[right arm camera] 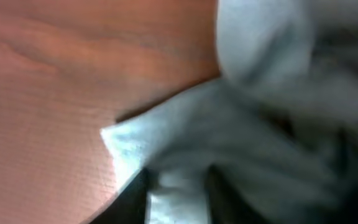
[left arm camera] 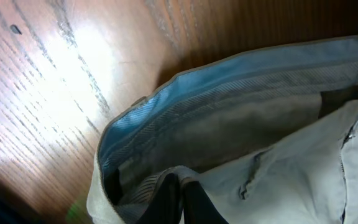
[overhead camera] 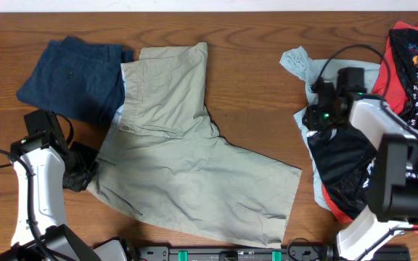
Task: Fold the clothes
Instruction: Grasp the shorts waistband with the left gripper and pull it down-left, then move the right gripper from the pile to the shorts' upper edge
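Observation:
The khaki shorts point(overhead camera: 187, 167) lie spread flat in the middle of the table, waistband to the left. My left gripper point(overhead camera: 84, 172) is at the lower left end of the waistband. In the left wrist view its fingers point(left arm camera: 182, 202) are shut on a fold of the khaki waistband point(left arm camera: 229, 118), whose light blue lining shows. My right gripper point(overhead camera: 315, 116) is on the light blue garment point(overhead camera: 300, 64) at the right. In the blurred right wrist view its fingers point(right arm camera: 179, 202) are part open over that light blue cloth point(right arm camera: 229, 137).
A navy garment point(overhead camera: 75, 76) lies at the back left, partly under the khaki shorts. A red-and-black printed garment point(overhead camera: 412, 72) is heaped at the far right with dark cloth point(overhead camera: 339, 163) below the right arm. Bare wood point(overhead camera: 256, 94) lies between the shorts and the right pile.

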Controlling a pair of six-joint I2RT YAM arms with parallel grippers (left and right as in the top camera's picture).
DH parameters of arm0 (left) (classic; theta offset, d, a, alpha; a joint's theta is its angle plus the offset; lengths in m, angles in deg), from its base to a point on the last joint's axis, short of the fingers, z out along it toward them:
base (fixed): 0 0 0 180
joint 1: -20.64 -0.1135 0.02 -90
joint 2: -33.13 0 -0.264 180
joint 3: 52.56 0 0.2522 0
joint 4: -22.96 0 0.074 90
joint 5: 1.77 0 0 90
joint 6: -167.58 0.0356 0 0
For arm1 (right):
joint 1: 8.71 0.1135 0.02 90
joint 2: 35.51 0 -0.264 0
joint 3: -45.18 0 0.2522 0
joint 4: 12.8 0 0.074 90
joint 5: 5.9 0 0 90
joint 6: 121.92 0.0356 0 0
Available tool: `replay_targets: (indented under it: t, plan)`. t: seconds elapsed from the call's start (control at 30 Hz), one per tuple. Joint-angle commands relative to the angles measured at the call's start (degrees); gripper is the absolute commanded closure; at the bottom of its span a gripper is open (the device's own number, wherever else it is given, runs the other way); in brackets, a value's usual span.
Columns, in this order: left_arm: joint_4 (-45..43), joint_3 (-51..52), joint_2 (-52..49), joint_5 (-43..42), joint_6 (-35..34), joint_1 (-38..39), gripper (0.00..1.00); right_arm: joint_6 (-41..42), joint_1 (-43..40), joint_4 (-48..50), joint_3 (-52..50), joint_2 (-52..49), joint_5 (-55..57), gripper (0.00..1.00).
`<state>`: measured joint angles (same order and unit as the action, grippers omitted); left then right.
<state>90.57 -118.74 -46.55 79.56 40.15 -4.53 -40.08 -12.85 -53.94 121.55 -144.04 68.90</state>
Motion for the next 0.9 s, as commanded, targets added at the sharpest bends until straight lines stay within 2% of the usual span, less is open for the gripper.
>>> replay_targets:
  t: [0.0, 0.13, 0.27, 0.33, 0.47, 0.57, 0.67, 0.7, 0.8, 0.87]
  plan:
    - [0.04, 0.02, -0.07, 0.15, 0.74, 0.48, 0.94, 0.61, 0.22, 1.86, -0.81, -5.05, 2.67, 0.77]
    - [0.09, 0.04, -0.07, 0.13, 0.74, 1.09, 0.94, 11.21, -3.65, 4.74, -0.79, -8.11, 24.96, 0.69]
    - [0.11, 0.04, -0.07, 0.13, 0.76, 2.54, 0.94, 13.77, -11.06, 4.79, 0.28, -8.15, 38.10, 0.60]
    - [0.11, 0.04, -0.07, 0.13, 0.76, 3.43, 0.94, 15.39, -15.50, 2.62, 2.14, -8.15, 41.33, 0.55]
    - [0.07, 0.04, -0.07, 0.15, 0.74, 5.07, 0.94, 21.07, -24.35, -4.66, 7.26, -8.11, 42.80, 0.56]
    - [0.07, 0.04, -0.07, 0.15, 0.76, 5.66, 0.94, 24.20, -28.55, -9.86, 11.34, -7.91, 42.64, 0.48]
    - [0.02, 0.04, -0.07, 0.17, 0.76, 5.64, 0.94, 20.63, -29.86, -12.85, 15.82, -6.71, 33.99, 0.41]
    - [-0.02, 0.04, -0.07, 0.17, 0.76, 5.64, 0.94, 16.52, -29.59, -13.11, 17.14, -5.99, 27.50, 0.40]
    - [-0.20, 0.04, -0.07, 0.17, 0.74, 5.64, 0.94, 0.52, -27.23, -14.27, 20.06, -3.08, -1.90, 0.43]
    - [-0.20, 0.04, -0.04, 0.17, 0.74, 5.64, 0.94, -4.35, -24.98, -13.94, 20.39, -1.38, -13.66, 0.44]
